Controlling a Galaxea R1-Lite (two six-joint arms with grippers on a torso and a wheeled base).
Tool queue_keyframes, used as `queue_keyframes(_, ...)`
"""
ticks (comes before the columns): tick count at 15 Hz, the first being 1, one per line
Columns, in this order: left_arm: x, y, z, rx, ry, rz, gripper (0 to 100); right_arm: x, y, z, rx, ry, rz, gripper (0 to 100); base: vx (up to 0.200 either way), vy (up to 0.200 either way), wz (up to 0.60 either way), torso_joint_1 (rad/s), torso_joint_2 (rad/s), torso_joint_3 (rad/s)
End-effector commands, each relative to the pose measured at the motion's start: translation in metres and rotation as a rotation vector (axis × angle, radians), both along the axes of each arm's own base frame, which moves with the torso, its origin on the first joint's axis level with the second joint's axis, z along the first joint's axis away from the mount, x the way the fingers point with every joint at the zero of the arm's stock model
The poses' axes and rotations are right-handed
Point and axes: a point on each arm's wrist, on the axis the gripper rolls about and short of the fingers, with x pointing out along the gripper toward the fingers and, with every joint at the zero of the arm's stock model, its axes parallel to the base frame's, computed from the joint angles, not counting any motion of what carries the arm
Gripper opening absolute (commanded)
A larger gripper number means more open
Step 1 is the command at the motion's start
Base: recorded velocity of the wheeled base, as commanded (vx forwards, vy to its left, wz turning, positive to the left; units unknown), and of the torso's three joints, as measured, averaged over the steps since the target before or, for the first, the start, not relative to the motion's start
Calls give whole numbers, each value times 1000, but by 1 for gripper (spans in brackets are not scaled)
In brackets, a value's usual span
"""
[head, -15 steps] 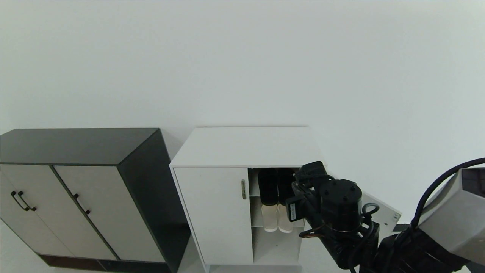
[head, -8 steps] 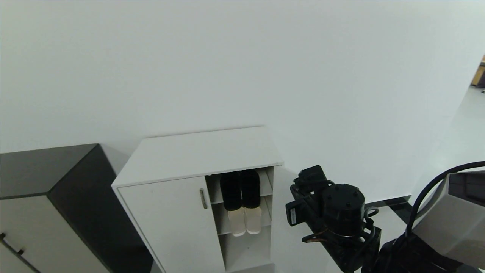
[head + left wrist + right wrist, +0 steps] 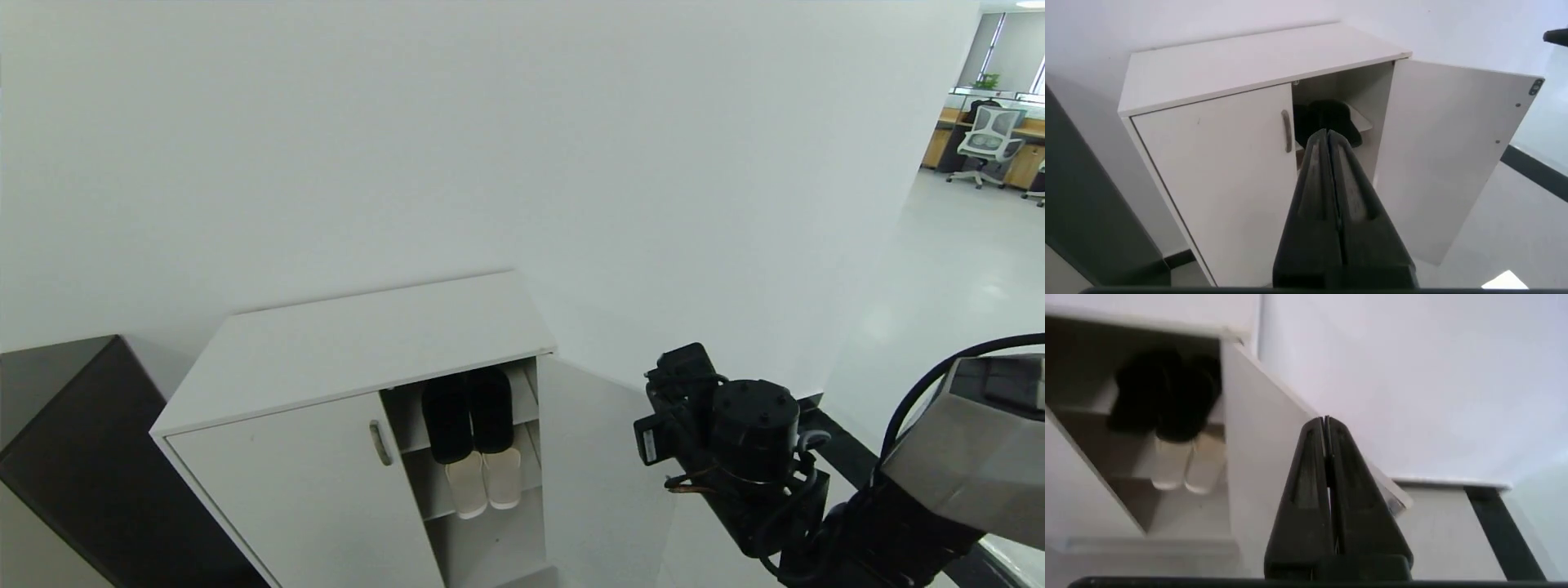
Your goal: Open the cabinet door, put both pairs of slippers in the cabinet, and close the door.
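Our L end effector (image 3: 1327, 140) and R end effector (image 3: 1325, 426) are pressed together, empty, prob. for nudging. Ahead of both: white boxy cabinet (image 3: 359, 343), black slippers (image 3: 467, 412) above cream slippers (image 3: 487, 482) inside, white door (image 3: 1454, 147) standing open.

One white cabinet (image 3: 351, 343), one dark cabinet (image 3: 73, 457), one black slipper pair (image 3: 469, 412) and one cream slipper pair (image 3: 487, 483).
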Motion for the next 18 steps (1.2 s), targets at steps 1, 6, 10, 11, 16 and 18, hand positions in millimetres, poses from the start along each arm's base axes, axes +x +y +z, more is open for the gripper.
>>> queue_keyframes(1, 0, 0, 0, 1, 1, 0, 0, -1, -5, 52, 112, 49, -28, 0, 0, 0, 0, 0, 0, 0)
queue_keyframes(6, 0, 0, 0, 1, -1, 0, 0, 42, -5, 88, 264, 135, -275, 0, 0, 0, 0, 0, 0, 0)
queue_keyframes(10, 0, 0, 0, -1, 1, 0, 0, 33, -15, 80, 163, 214, -218, 0, -100, 0, 0, 0, 2, 0)
queue_keyframes(11, 0, 0, 0, -1, 1, 0, 0, 33, -15, 80, 163, 214, -218, 0, -200, 0, 0, 22, 17, 2)
queue_keyframes(16, 0, 0, 0, 1, -1, 0, 0, 58, -19, 61, 173, 268, -163, 0, -40, 0, 0, 0, 1, 0)
queue_keyframes(18, 0, 0, 0, 3, -1, 0, 0, 75, -14, 47, 180, 261, -176, 0, 0, 0, 0, 0, 0, 0)
